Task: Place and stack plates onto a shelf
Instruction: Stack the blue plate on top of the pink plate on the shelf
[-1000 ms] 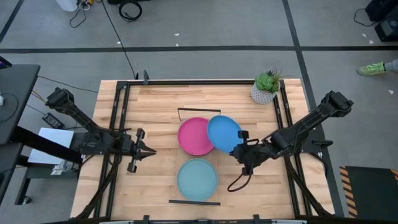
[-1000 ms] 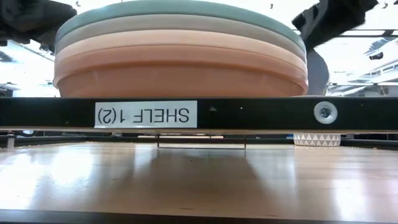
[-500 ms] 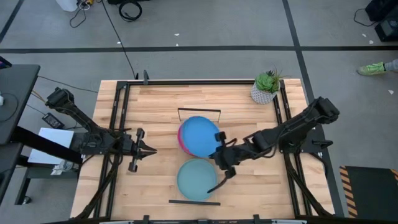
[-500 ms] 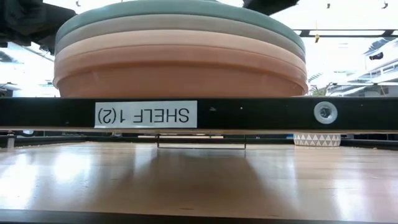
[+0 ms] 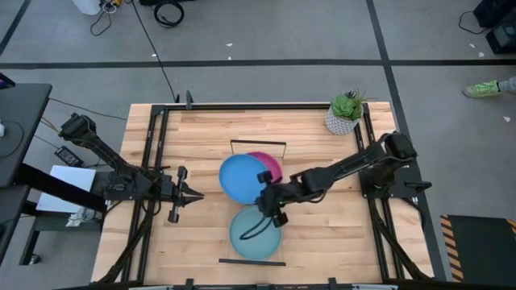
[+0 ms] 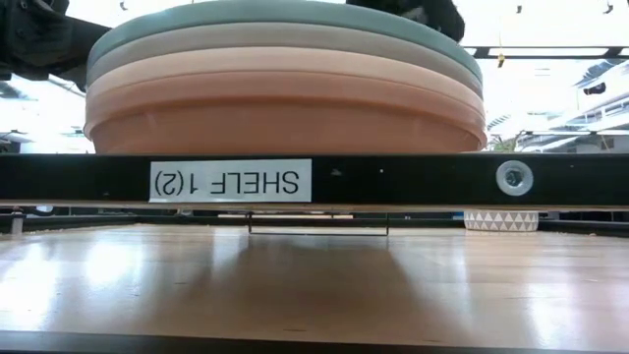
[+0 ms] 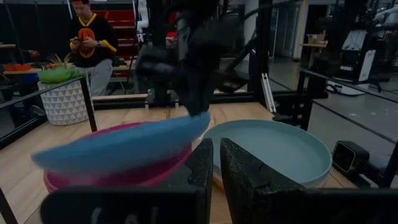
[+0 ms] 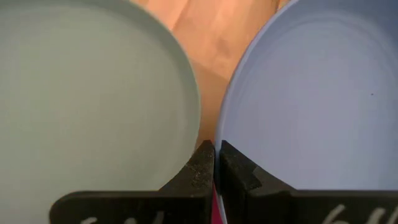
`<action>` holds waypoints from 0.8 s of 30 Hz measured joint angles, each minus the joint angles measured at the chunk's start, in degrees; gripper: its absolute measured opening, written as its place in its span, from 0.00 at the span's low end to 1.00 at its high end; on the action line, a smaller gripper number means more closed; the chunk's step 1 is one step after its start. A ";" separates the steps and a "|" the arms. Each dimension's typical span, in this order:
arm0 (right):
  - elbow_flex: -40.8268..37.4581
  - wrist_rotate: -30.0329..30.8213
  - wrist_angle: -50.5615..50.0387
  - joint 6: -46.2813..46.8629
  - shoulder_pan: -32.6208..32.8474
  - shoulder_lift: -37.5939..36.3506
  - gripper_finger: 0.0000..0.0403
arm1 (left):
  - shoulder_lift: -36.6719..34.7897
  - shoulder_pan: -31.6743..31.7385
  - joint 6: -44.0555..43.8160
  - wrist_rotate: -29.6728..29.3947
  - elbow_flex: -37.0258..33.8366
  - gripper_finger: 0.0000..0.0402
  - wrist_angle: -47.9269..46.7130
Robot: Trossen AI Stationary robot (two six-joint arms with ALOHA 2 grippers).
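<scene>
**Right claw holding blue plate over pink plate, mid-shelf**

Right arm reaches in from the bench's right side toward the centre. Right claw (image 5: 269, 199) is clamped on the rim of the blue plate (image 5: 244, 178); in the right wrist view the two fingers (image 8: 202, 167) sit pressed together on that plate's edge (image 8: 311, 99), with a sliver of pink just below them.

Blue plate lies over the pink plate (image 5: 271, 164), offset toward the left arm's side, so only a crescent of pink shows on the side toward the plant. In the left wrist view the blue plate (image 7: 124, 144) is tilted, the edge at the right claw (image 7: 193, 87) raised, the opposite edge low over the pink plate (image 7: 118, 177). Whether the low edge touches the pink one: cannot tell.

Light aqua plate (image 5: 255, 232) tops a stack at the near end of the shelf (image 5: 256, 148), just beside the blue plate. Low view shows this stack (image 6: 285, 84) edge-on: aqua on top, then grey, tan, orange beneath, above a black rail labelled SHELF 1(2) (image 6: 228, 181).

Left claw (image 5: 192, 195) hovers over the bench (image 5: 201, 129) left of the plates, well apart from them, fingers (image 7: 242, 180) nearly together, nothing between them.

Potted plant (image 5: 345, 112) at far right corner. A person (image 7: 92, 46) stands in the room beyond.
</scene>
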 joint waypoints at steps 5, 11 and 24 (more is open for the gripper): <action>0.00 -0.93 0.01 0.05 -1.63 2.60 0.04 | 0.00 0.00 0.00 0.01 0.00 0.09 0.00; 0.04 -1.62 0.17 -0.06 -2.05 3.39 0.04 | 0.00 0.00 0.04 -0.01 0.00 0.09 0.07; 0.00 -3.08 -0.08 4.05 -1.92 3.41 0.15 | 0.00 0.00 0.04 -0.15 0.00 0.09 0.13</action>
